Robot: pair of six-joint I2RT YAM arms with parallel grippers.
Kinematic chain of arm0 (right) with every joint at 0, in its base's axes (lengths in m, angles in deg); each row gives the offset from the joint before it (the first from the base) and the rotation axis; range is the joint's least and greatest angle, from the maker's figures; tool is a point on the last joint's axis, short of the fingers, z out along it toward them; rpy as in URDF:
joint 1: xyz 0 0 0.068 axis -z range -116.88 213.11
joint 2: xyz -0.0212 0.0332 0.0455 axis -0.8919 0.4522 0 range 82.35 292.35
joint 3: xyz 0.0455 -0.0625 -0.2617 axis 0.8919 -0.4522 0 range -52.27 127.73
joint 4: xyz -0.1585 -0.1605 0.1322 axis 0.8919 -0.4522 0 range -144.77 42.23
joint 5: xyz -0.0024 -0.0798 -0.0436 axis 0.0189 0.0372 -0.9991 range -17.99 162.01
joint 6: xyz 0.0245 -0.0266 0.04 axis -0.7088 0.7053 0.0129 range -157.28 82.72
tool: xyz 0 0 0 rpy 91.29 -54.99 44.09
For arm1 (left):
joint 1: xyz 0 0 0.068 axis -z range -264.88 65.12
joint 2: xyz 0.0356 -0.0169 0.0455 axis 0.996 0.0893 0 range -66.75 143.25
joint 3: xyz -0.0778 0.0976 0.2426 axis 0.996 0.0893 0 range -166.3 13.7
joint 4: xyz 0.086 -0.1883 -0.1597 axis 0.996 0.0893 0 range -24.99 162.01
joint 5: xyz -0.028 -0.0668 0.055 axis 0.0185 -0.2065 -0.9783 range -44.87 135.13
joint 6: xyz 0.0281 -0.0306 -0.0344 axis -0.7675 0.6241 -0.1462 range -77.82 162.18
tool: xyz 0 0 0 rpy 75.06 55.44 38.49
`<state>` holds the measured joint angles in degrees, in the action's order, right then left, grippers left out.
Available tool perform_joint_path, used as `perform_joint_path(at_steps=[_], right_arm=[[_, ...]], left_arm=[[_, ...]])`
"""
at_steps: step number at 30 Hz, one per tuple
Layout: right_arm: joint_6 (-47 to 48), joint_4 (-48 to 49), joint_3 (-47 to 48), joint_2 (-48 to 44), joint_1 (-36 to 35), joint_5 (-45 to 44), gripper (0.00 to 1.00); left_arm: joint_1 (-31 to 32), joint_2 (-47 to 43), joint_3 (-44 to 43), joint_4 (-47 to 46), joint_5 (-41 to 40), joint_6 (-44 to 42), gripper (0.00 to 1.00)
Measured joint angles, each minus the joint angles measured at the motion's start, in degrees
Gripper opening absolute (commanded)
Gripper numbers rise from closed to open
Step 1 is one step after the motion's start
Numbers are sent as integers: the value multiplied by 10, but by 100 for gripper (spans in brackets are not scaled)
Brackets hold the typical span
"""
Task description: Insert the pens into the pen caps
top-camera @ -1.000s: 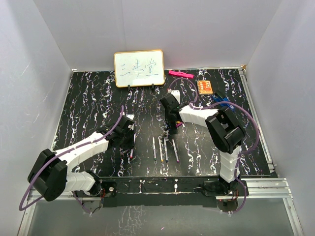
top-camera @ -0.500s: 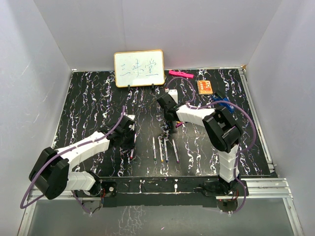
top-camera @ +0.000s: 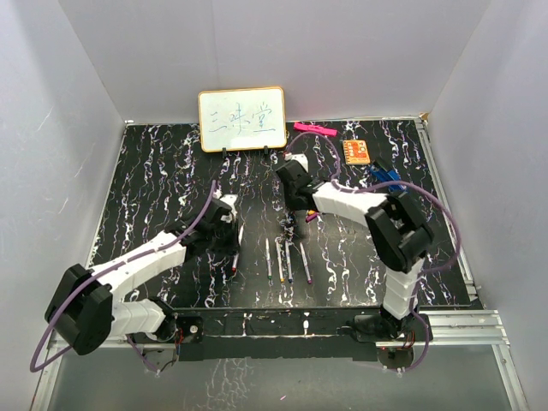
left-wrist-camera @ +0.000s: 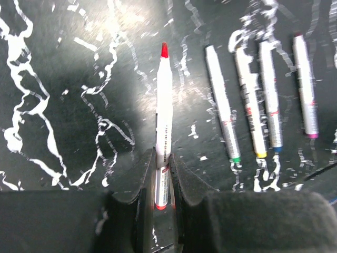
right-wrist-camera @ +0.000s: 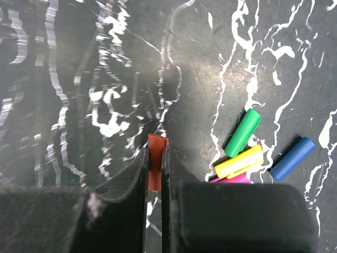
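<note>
My left gripper (left-wrist-camera: 162, 158) is shut on the back end of the red-tipped pen (left-wrist-camera: 164, 100), which points away from the wrist just above the table. To its right several other pens lie side by side: green (left-wrist-camera: 222, 105), yellow (left-wrist-camera: 250, 100), blue (left-wrist-camera: 269, 95) and purple (left-wrist-camera: 305, 84). My right gripper (right-wrist-camera: 155, 153) is shut on the red cap (right-wrist-camera: 156, 150), whose open end sticks out past the fingertips. The green cap (right-wrist-camera: 243, 133), yellow cap (right-wrist-camera: 238, 162) and blue cap (right-wrist-camera: 292, 158) lie to its right. A purple cap (right-wrist-camera: 231, 179) is half hidden by the finger.
A small whiteboard (top-camera: 242, 119) stands at the back edge. A pink marker (top-camera: 314, 129), an orange card (top-camera: 356, 151) and a blue clip (top-camera: 385, 180) lie at the back right. White walls close in the black marbled table (top-camera: 154, 171).
The right gripper has closed on the red cap. The left gripper has shifted slightly right and away with the red-tipped pen.
</note>
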<state>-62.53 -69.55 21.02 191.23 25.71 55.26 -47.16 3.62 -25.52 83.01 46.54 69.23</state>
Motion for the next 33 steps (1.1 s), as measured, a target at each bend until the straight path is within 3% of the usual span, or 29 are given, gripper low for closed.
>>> perform_joint_path(at_steps=[5,13,22,33], right_arm=[[12,62,-70,-136,-1,52,0],[7,256,-211,-314,-1,154,0],[-19,454,-334,-390,-13,187,0],[-19,568,-356,-415,-28,179,0]], left_arm=[[0,-32,0,-57,31,-6,0],[0,-41,29,-200,94,-1,0],[0,-59,105,-417,162,77,0],[1,-58,105,-499,212,133,0]])
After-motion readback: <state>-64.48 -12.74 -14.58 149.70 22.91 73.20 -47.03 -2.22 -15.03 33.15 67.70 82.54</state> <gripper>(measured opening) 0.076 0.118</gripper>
